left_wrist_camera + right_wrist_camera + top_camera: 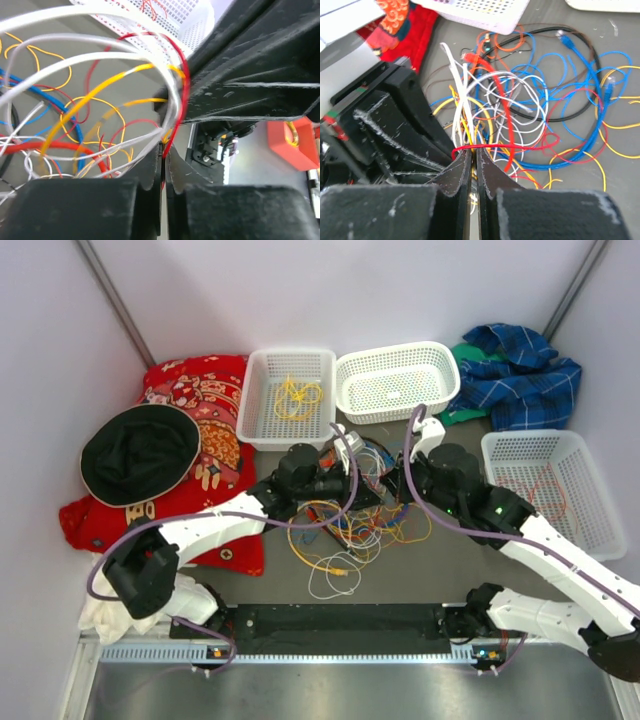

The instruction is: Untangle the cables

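My left gripper [163, 160] and right gripper [472, 155] each pinched a red wire [495, 148] in the cables [345, 528] heaped on the table [440, 585] between them, so pulling apart might have cinched the tangle or dragged it whole.

1. Left arm [210, 527] and right arm [545, 537]: white link shells with rounded black joints.
2. A thin purple cable [352, 480] loops along each arm.
3. Small green lights [497, 512] glow on a black joint of the right arm.
4. Left end effector [164, 150] and right end effector [473, 155]: black fingers with whitish scratches and notched inner edges.
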`<state>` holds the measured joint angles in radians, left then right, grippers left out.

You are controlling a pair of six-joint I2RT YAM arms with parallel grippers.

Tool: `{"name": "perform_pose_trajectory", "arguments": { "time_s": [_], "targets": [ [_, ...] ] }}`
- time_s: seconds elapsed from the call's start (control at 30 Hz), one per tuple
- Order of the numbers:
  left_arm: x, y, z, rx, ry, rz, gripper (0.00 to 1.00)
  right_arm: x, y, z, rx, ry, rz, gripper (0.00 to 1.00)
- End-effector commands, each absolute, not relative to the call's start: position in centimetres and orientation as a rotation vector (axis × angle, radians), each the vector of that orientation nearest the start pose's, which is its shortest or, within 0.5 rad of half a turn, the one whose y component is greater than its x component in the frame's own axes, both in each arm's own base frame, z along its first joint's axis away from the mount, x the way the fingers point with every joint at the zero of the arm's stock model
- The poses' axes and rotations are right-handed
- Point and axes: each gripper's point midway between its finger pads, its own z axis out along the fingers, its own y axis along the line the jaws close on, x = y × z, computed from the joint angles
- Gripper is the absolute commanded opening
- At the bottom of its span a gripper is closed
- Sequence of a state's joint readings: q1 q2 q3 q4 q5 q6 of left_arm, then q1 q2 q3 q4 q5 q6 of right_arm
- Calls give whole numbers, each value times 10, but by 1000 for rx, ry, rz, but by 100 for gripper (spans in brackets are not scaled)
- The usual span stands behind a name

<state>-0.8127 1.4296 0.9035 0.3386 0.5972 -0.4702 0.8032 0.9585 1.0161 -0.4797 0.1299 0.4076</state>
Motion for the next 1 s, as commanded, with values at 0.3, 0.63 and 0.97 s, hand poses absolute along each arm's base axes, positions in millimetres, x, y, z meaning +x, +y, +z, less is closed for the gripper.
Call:
{"name": "perform_pose_trajectory", "arguments": {
  "time_s": [0.3, 0.63, 0.97],
  "targets": [
    [211, -346, 345, 746, 1703, -1218, 0, 219, 193, 299, -236, 1968, 557, 90],
    [221, -340, 382, 709, 1689, -1153, 0, 199, 201, 353, -241, 1788, 780, 84],
    [224, -337, 411, 693, 1641, -1138, 0, 202, 229, 364, -301, 1724, 892, 78]
  ]
}}
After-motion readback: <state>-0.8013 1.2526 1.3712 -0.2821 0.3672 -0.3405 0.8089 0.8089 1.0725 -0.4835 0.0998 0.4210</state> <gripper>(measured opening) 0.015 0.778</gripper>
